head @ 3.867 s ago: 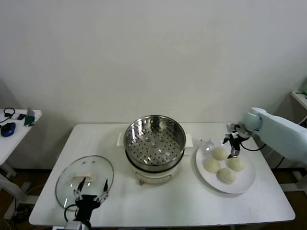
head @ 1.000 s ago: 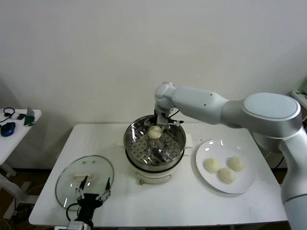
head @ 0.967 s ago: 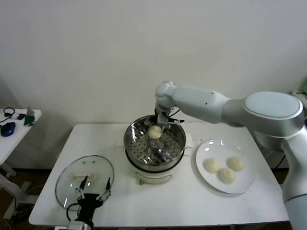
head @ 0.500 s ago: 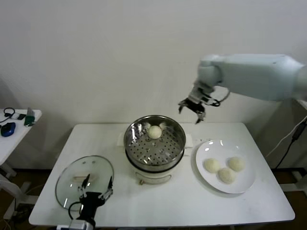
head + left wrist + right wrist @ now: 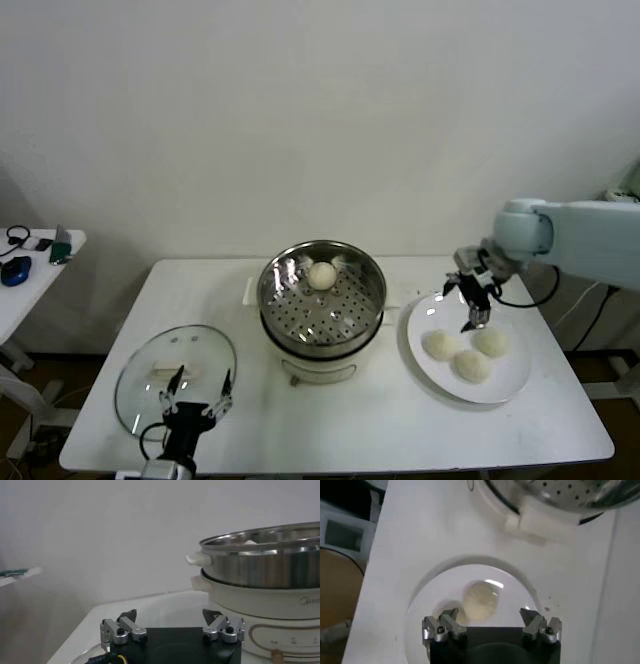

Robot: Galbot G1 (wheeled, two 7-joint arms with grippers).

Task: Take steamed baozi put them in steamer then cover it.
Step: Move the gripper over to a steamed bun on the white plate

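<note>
- Head view: the steamer (image 5: 322, 298) stands at the middle of the white table (image 5: 400, 420) on its cream-white base
- One steamed bao (image 5: 321, 275) lies inside the steamer on the perforated bottom, at the far side near the wall
- Three more baozi rest on the white plate (image 5: 505, 385) to the right of the steamer: one on the left (image 5: 439, 345), one on the right (image 5: 490, 342), one nearest the front edge (image 5: 472, 366)
- The right gripper (image 5: 470, 297) hangs over the far-left part of the plate, above the baozi, with its fingers spread apart and nothing between them
- The cover (image 5: 176, 377) lies flat on the table at the front left, well apart from the steamer, handle up
- The left gripper (image 5: 194, 408) is held in the air at the front edge of the cover, fingers spread and holding nothing
- A side table (image 5: 30, 262) at the far left carries small dark items
- Left wrist view: the left gripper (image 5: 172, 630) shows both fingers apart, with bare table between them; the steamer (image 5: 265, 555) rises just beyond on its base, handle tab toward the camera
- Right wrist view: the right gripper (image 5: 491, 628) is spread wide above the plate (image 5: 430, 595); one bao (image 5: 481, 600) lies between the finger lines, below them and untouched; a second (image 5: 455, 616) is partly hidden by one finger; the steamer (image 5: 570, 492) edge is farther off
</note>
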